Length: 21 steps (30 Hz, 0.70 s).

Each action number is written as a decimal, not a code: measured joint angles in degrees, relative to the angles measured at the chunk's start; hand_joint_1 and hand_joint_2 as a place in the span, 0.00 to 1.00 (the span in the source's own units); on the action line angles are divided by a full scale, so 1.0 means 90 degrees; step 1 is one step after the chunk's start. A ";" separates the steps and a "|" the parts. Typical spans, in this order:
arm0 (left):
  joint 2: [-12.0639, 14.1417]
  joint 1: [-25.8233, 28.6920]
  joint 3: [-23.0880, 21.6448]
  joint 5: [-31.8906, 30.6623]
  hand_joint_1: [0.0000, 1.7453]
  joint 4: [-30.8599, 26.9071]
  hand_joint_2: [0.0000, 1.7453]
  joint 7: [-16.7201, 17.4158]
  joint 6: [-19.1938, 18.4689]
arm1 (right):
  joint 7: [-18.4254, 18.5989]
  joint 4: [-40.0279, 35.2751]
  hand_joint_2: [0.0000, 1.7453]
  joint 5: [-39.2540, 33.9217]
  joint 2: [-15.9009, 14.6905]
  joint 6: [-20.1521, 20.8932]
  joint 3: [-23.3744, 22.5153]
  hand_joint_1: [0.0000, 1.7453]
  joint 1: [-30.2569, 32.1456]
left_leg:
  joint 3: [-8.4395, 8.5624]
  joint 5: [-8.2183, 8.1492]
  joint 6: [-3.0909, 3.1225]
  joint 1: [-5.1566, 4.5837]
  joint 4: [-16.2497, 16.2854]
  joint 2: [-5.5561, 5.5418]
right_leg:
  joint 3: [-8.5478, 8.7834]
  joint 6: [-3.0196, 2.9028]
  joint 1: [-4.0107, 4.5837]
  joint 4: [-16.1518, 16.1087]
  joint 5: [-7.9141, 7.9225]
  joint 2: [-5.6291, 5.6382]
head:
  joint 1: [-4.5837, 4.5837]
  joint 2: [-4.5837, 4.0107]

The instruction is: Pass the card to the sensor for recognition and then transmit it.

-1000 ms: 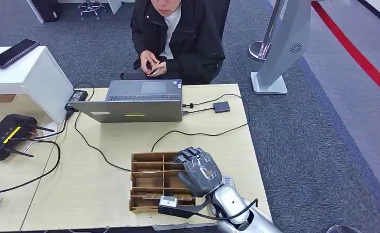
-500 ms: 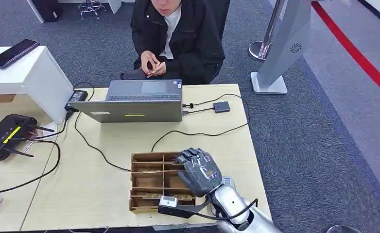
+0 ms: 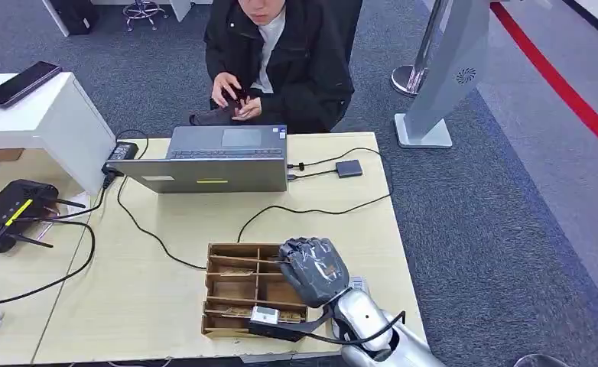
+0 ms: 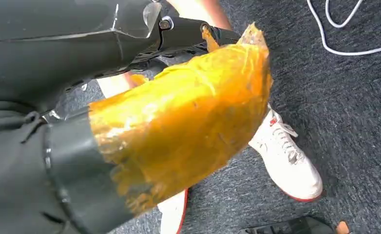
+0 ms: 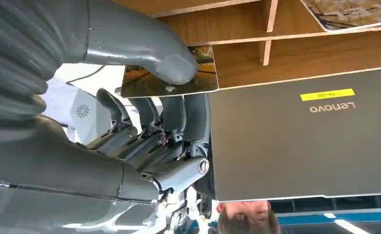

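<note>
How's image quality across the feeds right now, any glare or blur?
Head view: even light, sharp, soft shadows under the wooden organizer. Right wrist view: turned upside down, glare on the card held by the right robot hand. Left wrist view: the close yellow-taped left robot hand looks soft.

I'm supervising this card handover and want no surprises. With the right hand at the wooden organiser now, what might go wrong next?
1. The right robot hand pinches the brownish printed card only near one edge under the thumb, so it may slip while coming out.
2. The card lies close against the brown wooden divider box, so lifting could snag and drag the box.
3. A black cable lies between the box and the small dark square sensor and might catch the hand.
</note>
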 joint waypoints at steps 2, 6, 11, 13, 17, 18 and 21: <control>0.0000 0.0000 0.0000 0.0000 0.00 0.0000 0.00 0.0000 0.0002 | 0.0000 0.0000 1.00 -0.0007 0.0000 -0.0034 0.0000 0.97 0.0000 | 0.0000 0.0000 0.0000 0.0000 0.0000 0.0000 | 0.0000 0.0000 0.0000 0.0000 0.0000 0.0000 | 0.0000 0.0000; 0.0000 0.0000 0.0000 0.0015 0.00 0.0000 0.00 0.0000 0.0002 | -0.0054 -0.0007 1.00 0.0078 0.0002 -0.0333 0.0000 0.99 0.0025 | 0.0000 0.0000 0.0000 0.0000 0.0000 0.0000 | 0.0000 0.0000 0.0000 0.0000 0.0000 0.0000 | 0.0000 0.0000; 0.0000 0.0000 0.0000 0.0051 0.00 0.0000 0.00 0.0000 0.0010 | -0.0260 -0.0187 1.00 0.0304 0.0007 -0.1011 -0.0007 1.00 0.0139 | 0.0000 0.0000 0.0000 0.0000 0.0000 0.0000 | 0.0000 0.0000 0.0000 0.0000 0.0000 0.0000 | 0.0000 0.0000; 0.0000 0.0003 0.0000 0.0078 0.00 0.0000 0.00 -0.0015 0.0027 | -0.0376 -0.0356 1.00 0.0415 0.0007 -0.1323 -0.0036 1.00 0.0232 | -0.0001 0.0000 0.0000 0.0000 0.0000 -0.0001 | -0.0001 0.0000 0.0000 0.0000 0.0000 0.0000 | 0.0000 0.0000; 0.0000 0.0004 0.0000 0.0124 0.00 0.0000 0.00 -0.0034 0.0044 | -0.0561 -0.0730 1.00 0.0529 0.0007 -0.1835 -0.0092 1.00 0.0374 | -0.0001 -0.0001 0.0000 0.0000 0.0000 0.0000 | -0.0001 0.0000 0.0000 -0.0001 -0.0001 0.0000 | 0.0002 0.0000; 0.0000 0.0008 0.0000 0.0131 0.00 0.0000 0.00 -0.0034 0.0049 | -0.0607 -0.0836 1.00 0.0556 0.0007 -0.1956 -0.0114 1.00 0.0422 | -0.0001 -0.0001 0.0000 0.0000 0.0000 0.0000 | -0.0001 0.0000 0.0000 -0.0001 -0.0001 -0.0001 | 0.0002 0.0000; 0.0000 0.0019 0.0002 0.0185 0.00 0.0000 0.00 -0.0051 0.0066 | -0.0777 -0.1220 1.00 0.0590 0.0007 -0.2290 -0.0192 1.00 0.0565 | -0.0001 0.0000 0.0000 0.0000 0.0000 0.0000 | 0.0000 0.0000 0.0000 -0.0001 0.0000 0.0000 | 0.0002 0.0000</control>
